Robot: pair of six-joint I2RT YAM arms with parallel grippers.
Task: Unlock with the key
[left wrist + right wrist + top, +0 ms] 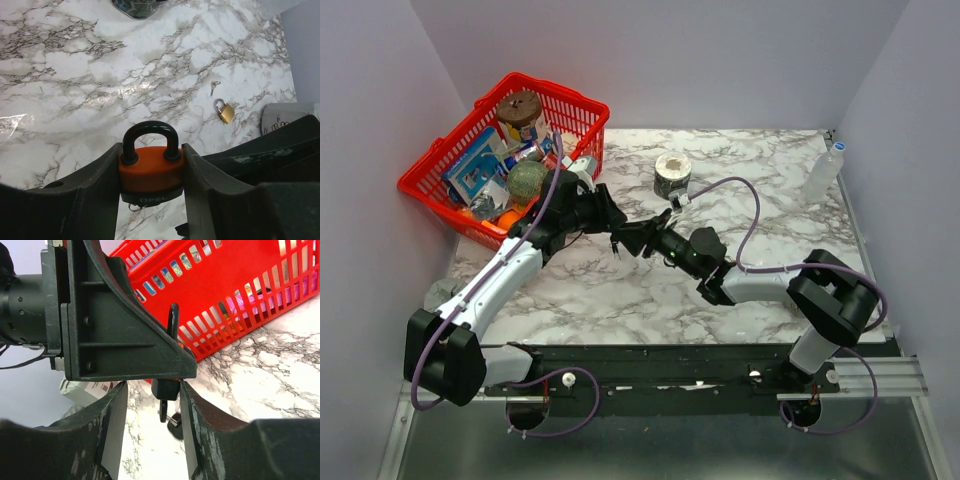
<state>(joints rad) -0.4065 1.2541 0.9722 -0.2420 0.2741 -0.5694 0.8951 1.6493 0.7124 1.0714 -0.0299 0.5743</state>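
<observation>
1. Step in hand, by my read: the turn. The key (165, 389) looks seated in the underside of the orange-and-black padlock (150, 172), but the keyhole itself is hidden, so can't confirm.
2. L claw (151, 155) is clamped on the padlock body, bottom centre of the left wrist view. The shackle is up and closed, both legs in the body, so the lock is not yet open.
3. R claw (152, 410) is at a narrow gap with the pads either side of the key's black head, lower centre of the right wrist view. The right pad is just beside the head and the left pad stands a bit apart. Nothing gripped.
4. A dangling piece (162, 412) hangs under the head, prob. a spare key on a ring.
5. Next move calls for: pinch the head square, then roll the R wrist about the key axis while L holds firm. Risk: an off-centre pinch may slip or bend the thin blade.
6. Nearby: red basket (240, 300) behind, upper right. A small brass padlock (225, 111) lies on the marble top (75, 75), right of centre, untouched.
</observation>
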